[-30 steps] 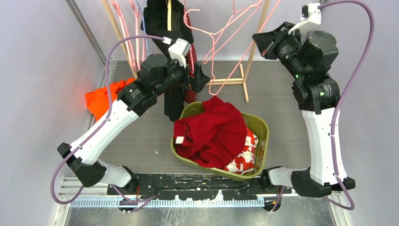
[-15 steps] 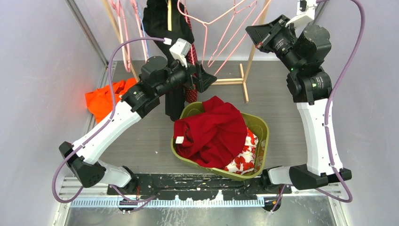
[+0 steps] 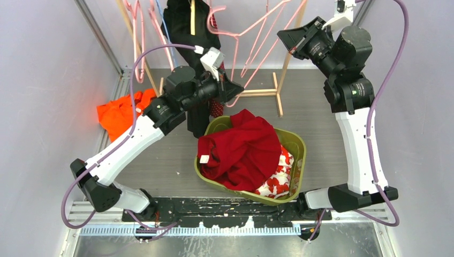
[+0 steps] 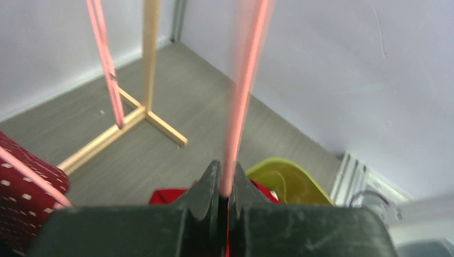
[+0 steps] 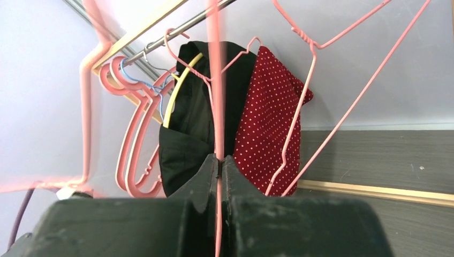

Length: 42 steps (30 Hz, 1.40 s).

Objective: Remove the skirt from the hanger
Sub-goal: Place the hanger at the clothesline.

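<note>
the red skirt (image 3: 246,147) lies heaped in the green basket (image 3: 300,142), off any hanger, over a red-and-white floral cloth (image 3: 275,179). just beyond, the left gripper (image 4: 225,182) is pinched tight on the pink wire hanger (image 4: 245,91). higher and farther right, the right gripper (image 5: 219,163) is clamped on pink wire too. behind them on the rack hang a black garment (image 5: 187,139) and a red polka-dot garment (image 5: 270,112).
</note>
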Available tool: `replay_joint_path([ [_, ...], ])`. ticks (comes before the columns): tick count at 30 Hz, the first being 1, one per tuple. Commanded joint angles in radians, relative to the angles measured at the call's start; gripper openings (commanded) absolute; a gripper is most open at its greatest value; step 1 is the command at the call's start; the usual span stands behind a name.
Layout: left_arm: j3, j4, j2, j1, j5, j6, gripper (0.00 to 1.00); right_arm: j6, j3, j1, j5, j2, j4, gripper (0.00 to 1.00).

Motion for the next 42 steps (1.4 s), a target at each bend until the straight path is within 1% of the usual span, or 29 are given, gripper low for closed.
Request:
replay_joint_path([
  [1, 0.023, 0.052, -0.016, -0.001, -0.058, 0.007, 0.00, -0.030, 0.023, 0.004, 0.003, -0.016, -0.019, 0.01],
  [3, 0.029, 0.045, -0.020, -0.001, -0.076, 0.012, 0.00, -0.044, 0.015, 0.004, 0.025, -0.016, -0.031, 0.02],
  [4, 0.034, 0.041, -0.022, -0.002, -0.088, 0.011, 0.00, -0.055, 0.010, 0.005, 0.041, -0.016, -0.043, 0.06],
  [7, 0.059, 0.004, -0.031, -0.002, -0.141, 0.012, 0.00, -0.120, 0.001, 0.005, 0.120, -0.018, -0.095, 0.31],
  [8, 0.069, -0.013, -0.035, -0.002, -0.164, 0.015, 0.00, -0.147, -0.002, 0.005, 0.154, -0.020, -0.113, 0.37],
  [9, 0.077, -0.028, -0.041, -0.004, -0.183, 0.024, 0.00, -0.175, -0.005, 0.006, 0.181, -0.023, -0.135, 0.40],
  [11, 0.095, -0.064, -0.052, -0.004, -0.207, 0.051, 0.00, -0.222, -0.018, 0.005, 0.240, -0.032, -0.154, 0.43],
  [16, 0.166, -0.195, -0.049, -0.004, -0.250, 0.090, 0.00, -0.279, -0.064, 0.004, 0.329, -0.059, -0.146, 0.44],
  [20, 0.195, -0.328, -0.052, -0.012, -0.258, 0.047, 0.00, -0.285, -0.084, 0.005, 0.339, -0.065, -0.132, 0.44],
  [25, 0.071, -0.455, -0.128, -0.043, -0.297, -0.004, 0.00, -0.284, -0.128, 0.005, 0.333, -0.078, -0.118, 0.44],
  [29, -0.042, -0.549, -0.227, -0.044, -0.361, -0.050, 0.00, -0.286, -0.147, 0.005, 0.336, -0.084, -0.111, 0.44],
  [32, -0.051, -0.606, -0.244, -0.044, -0.399, -0.052, 0.00, -0.285, -0.145, 0.005, 0.334, -0.081, -0.109, 0.44],
  [36, 0.090, -0.704, -0.151, -0.045, -0.459, 0.021, 0.00, -0.282, -0.134, 0.005, 0.328, -0.069, -0.100, 0.43],
  [38, 0.195, -0.747, -0.063, -0.045, -0.495, 0.059, 0.00, -0.278, -0.128, 0.005, 0.324, -0.063, -0.096, 0.43],
  [39, 0.271, -0.770, -0.021, -0.044, -0.506, 0.081, 0.00, -0.277, -0.127, 0.005, 0.323, -0.061, -0.096, 0.43],
  [42, 0.471, -0.858, 0.108, -0.044, -0.507, 0.112, 0.00, -0.279, -0.130, 0.005, 0.325, -0.064, -0.093, 0.43],
])
